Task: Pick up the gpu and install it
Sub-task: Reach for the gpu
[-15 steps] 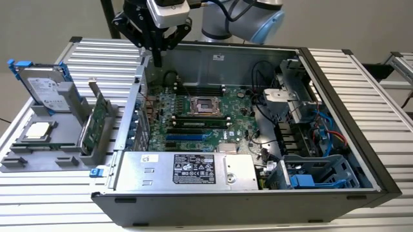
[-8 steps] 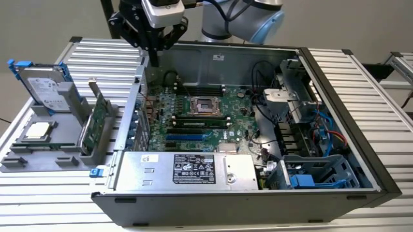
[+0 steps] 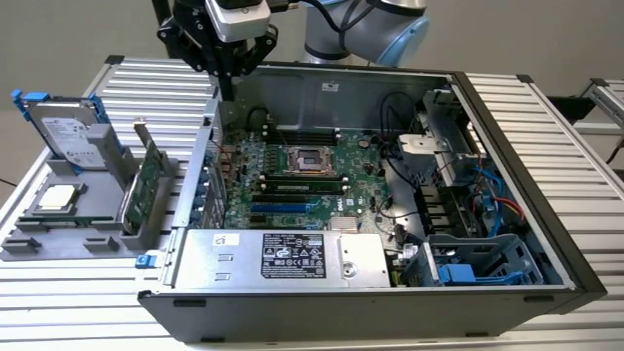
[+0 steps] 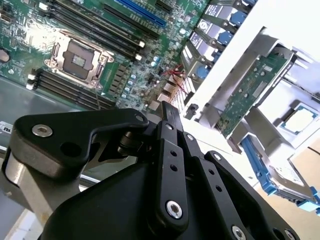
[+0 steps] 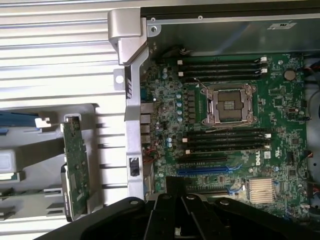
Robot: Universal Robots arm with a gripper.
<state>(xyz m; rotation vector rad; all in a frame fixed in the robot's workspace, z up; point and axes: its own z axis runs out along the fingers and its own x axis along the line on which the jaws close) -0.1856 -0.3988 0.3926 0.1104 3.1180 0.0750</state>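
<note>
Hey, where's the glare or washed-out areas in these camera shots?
In the second wrist view the table near the gpu is washed out white, and glare hits the motherboard beside its socket. The exterior view and the first wrist view are evenly lit, with no hot spots.

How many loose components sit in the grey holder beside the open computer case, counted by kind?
gpu: 1
hard drive: 1
CPU chip: 1
RAM stick: 1
Total: 4
</note>
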